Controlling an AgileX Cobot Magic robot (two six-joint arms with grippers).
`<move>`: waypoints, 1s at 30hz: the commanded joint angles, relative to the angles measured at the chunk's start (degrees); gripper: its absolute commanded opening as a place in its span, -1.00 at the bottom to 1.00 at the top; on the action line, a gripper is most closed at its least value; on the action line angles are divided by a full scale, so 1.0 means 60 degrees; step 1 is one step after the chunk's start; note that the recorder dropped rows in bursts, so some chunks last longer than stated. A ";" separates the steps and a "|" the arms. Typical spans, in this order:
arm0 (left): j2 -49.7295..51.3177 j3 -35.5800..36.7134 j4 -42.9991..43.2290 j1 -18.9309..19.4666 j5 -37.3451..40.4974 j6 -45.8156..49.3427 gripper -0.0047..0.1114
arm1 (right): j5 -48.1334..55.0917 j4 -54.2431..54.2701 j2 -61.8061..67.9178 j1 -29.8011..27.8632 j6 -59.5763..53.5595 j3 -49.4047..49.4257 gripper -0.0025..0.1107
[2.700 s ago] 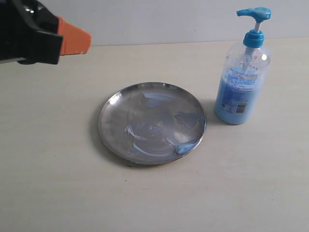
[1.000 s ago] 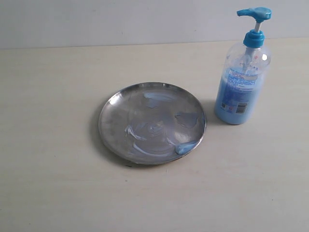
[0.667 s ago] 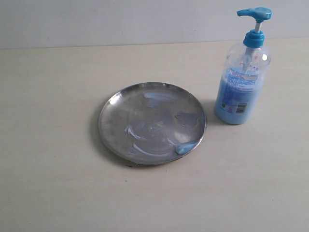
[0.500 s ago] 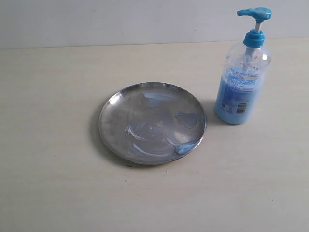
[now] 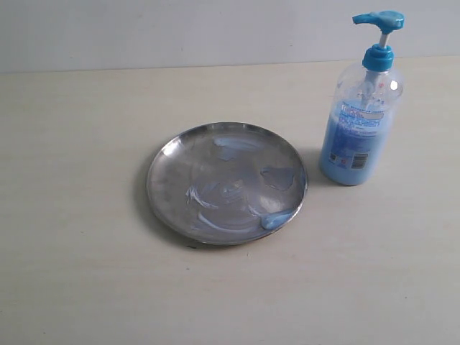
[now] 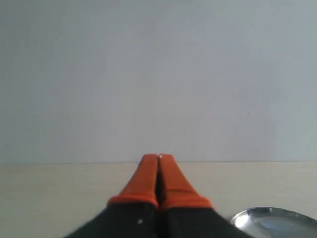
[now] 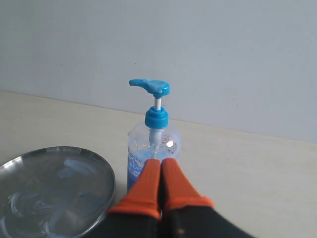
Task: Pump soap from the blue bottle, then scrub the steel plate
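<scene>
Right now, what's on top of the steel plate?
Only soap lies on the steel plate: pale blue smears across the middle, a thicker blob at one rim. The table under it is bare.

Left hand [image 6: 159, 157], right hand [image 7: 161, 161]: black, orange-tipped

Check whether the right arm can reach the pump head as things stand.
Probably yes. In the right wrist view the right arm, jaws shut, points at the bottle, with the pump head above and just beyond them. Nothing stands between; the plate lies off to the side.
</scene>
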 commanded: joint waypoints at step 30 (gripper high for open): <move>-0.0839 0.2621 0.0654 0.0826 0.1150 -0.1030 -0.92 | -0.0179 0.0058 -0.0028 -0.0002 0.0023 0.0032 -0.96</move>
